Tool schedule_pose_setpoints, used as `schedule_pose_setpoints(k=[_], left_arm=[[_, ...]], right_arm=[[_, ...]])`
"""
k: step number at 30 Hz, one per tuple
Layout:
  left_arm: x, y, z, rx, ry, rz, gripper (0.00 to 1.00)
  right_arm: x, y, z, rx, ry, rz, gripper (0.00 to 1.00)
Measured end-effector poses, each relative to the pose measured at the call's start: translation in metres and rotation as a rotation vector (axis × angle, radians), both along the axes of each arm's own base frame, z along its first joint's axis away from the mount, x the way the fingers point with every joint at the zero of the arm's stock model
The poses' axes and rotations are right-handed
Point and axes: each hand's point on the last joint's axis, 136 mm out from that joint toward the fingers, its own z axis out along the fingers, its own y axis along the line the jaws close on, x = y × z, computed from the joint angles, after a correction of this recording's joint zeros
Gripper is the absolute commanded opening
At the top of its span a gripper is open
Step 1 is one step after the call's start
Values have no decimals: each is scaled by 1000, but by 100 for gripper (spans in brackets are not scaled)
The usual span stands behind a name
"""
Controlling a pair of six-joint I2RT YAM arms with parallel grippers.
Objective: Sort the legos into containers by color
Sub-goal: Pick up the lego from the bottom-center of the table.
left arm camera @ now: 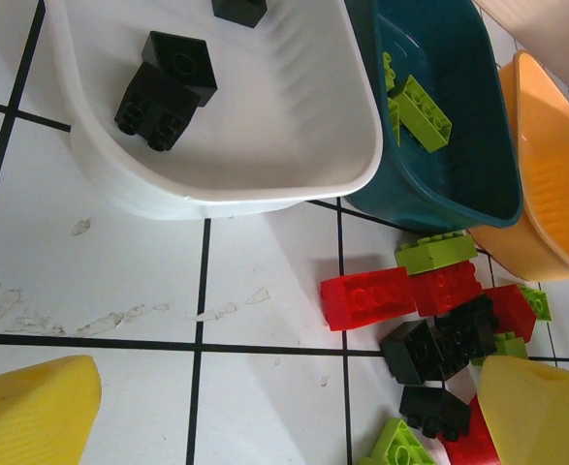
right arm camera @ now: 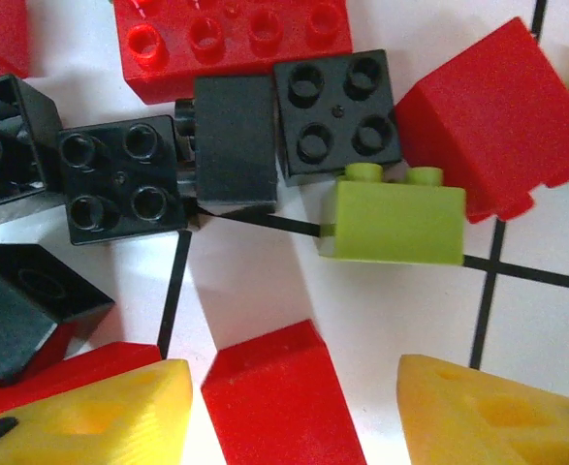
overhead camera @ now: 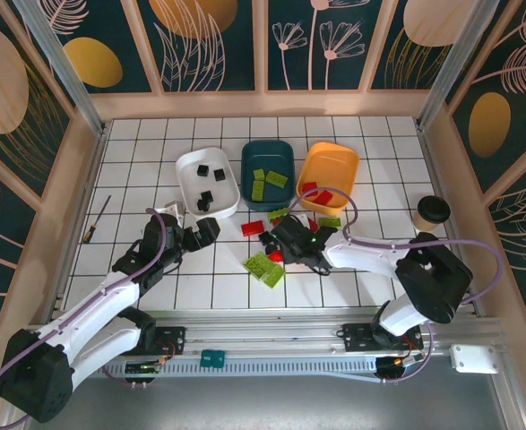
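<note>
**Right hand astride a red brick; left hand wide and empty**

The right gripper (right arm camera: 294, 387) is down in the loose pile with its yellow fingers part-way apart. A small red plastic brick (right arm camera: 265, 407) lies between them. It sits close against one finger, with a clear strip of tile on the other side, so I read it as straddled, not clamped. Its near end runs off the wrist view, so I cannot tell its long axis.

Just beyond the fingertips is a lime green studded brick (right arm camera: 391, 218). Next to it is a huddle of black studded bricks (right arm camera: 236, 140), and past those an oblong red brick (right arm camera: 236, 39). None of these is between the fingers. The lime one looks close enough to be nudged if the hand pushes forward.

The likely destination is the shallow orange plastic bin (overhead camera: 341, 168), which already holds red pieces. It lies ahead of this hand and a little to its right, and the right arm is plainly the nearer one. Only the pile itself crowds the lift.

The left gripper (left arm camera: 289, 373) hangs with its fingers spread wide and nothing between them. The white plastic bin (left arm camera: 294, 116), holding four black blocks (left arm camera: 163, 87), is straight ahead of it, and the pile lies off to its right.
</note>
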Motion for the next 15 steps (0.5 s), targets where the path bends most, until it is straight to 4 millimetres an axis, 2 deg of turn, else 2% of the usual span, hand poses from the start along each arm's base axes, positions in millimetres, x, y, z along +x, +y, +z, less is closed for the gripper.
schedule_pose_setpoints(k=[4, 10, 12, 15], left_arm=[[0, 0, 0, 1, 0, 0, 99], [-1, 0, -1, 3, 2, -3, 99], [-1, -1, -1, 1, 3, -11, 99], [-3, -4, -1, -5, 7, -27, 99]], right_arm=[[-3, -1, -12, -25, 38, 24, 42], [-1, -3, -9, -11, 34, 23, 26], [-1, -5, 0, 8, 18, 17, 24], [5, -5, 31, 82, -42, 5, 21]])
